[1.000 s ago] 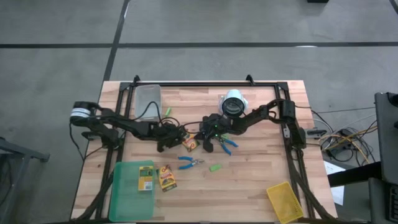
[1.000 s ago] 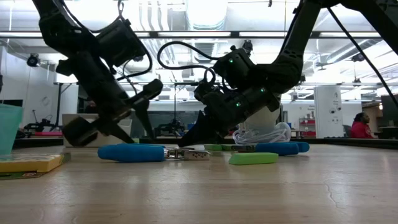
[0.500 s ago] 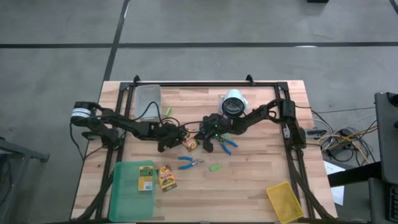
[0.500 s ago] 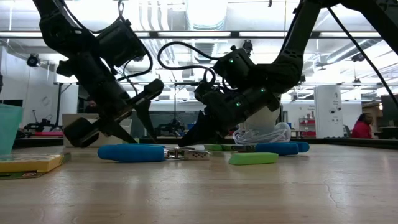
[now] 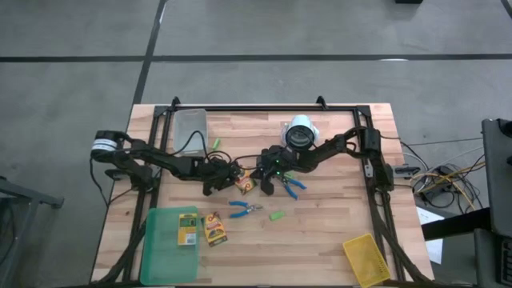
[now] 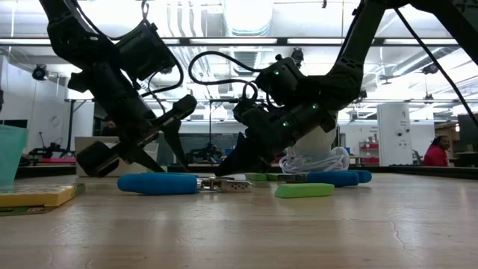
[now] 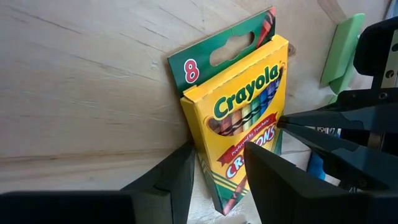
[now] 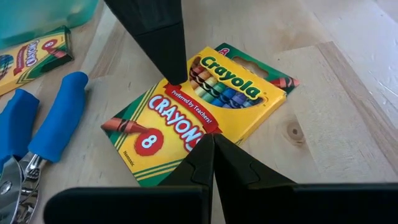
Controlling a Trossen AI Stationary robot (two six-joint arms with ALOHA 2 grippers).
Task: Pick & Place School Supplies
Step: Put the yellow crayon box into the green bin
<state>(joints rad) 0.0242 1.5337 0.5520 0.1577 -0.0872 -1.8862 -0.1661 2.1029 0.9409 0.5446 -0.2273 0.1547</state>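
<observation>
A yellow-and-green crayon box lies mid-table between my two grippers, which meet over it. My left gripper reaches in from the table's left and is part open at the box. My right gripper comes from the right, shut, its tips at the box's opposite long edge. One pair of blue-handled pliers lies nearer the front, another beside my right gripper. A green eraser rests flat near the first pair. My left gripper has one finger on the box's printed face and the other against the long side beside it, slanting down from the table's left. The fingers lie across the box. Most of the box rests on the table. My right gripper touches the box's long edge about midway with its shut fingertips, slanting down from the table's right. This edge is opposite the one my left finger is on.
A green tray holding one crayon box stands front left, with another box beside it. A yellow bin is front right. At the back stand a clear container, a white roll and a green eraser.
</observation>
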